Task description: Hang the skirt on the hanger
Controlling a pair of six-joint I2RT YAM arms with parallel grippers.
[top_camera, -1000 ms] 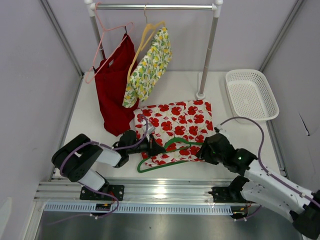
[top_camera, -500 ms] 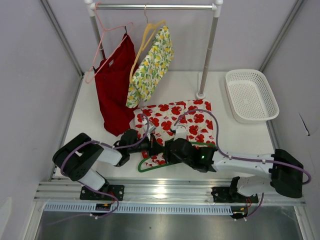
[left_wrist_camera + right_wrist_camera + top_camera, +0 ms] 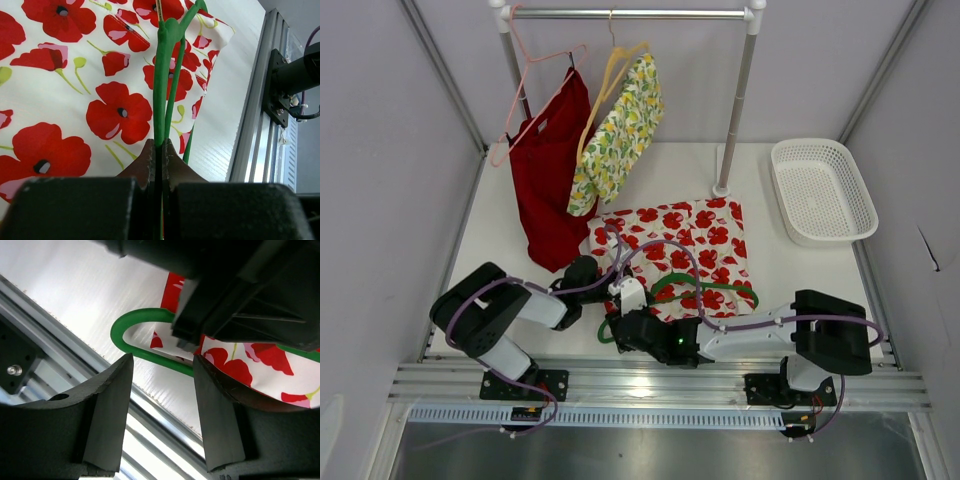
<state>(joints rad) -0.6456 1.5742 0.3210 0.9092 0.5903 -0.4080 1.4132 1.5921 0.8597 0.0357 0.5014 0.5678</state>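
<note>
The skirt (image 3: 672, 245), white with red flowers, lies flat on the table. The green hanger (image 3: 705, 287) lies across its near part, with its looped end past the skirt's near-left corner. My left gripper (image 3: 612, 296) is shut on the hanger wire (image 3: 162, 85), with the skirt (image 3: 75, 100) beneath it. My right gripper (image 3: 616, 324) is open just in front of the left one. In the right wrist view its jaws (image 3: 160, 407) stand wide apart above the hanger's loop (image 3: 131, 326) and the skirt's edge (image 3: 260, 360), touching neither.
A plain red garment (image 3: 548, 185) on a pink hanger and a lemon-print garment (image 3: 617, 135) on a yellow hanger hang from the rack rail (image 3: 630, 14). The rack post (image 3: 733, 120) stands behind the skirt. A white basket (image 3: 820, 190) sits back right. The metal rail (image 3: 640, 380) borders the front edge.
My right arm has swung left along the skirt's near edge, from the hanger's right end to its left loop beside the left gripper. The left gripper stays shut on the hanger.
</note>
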